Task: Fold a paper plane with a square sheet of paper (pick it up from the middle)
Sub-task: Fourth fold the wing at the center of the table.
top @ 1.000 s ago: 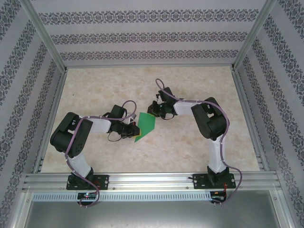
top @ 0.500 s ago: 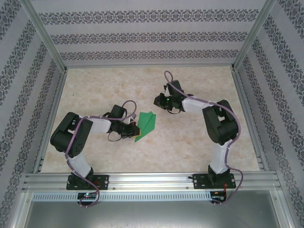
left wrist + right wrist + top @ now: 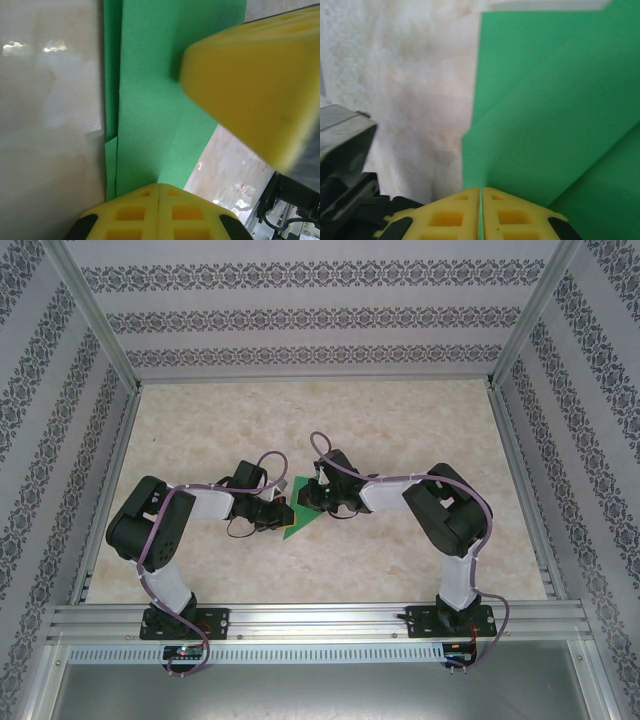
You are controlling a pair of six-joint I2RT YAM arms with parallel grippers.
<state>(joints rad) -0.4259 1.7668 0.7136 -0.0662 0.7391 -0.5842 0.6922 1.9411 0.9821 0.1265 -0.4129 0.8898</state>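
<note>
Paper plane (image 3: pixel 300 522) half folded, pinched by left fingers (image 3: pixel 132 215) on one edge with right fingers (image 3: pixel 512 216) moving over it. Folding step, probably. Next: press crease flat between them.

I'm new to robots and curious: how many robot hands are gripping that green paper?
1. The left hand grips the green paper from its left side, mid-table; the right hand is only moving over it.
</note>
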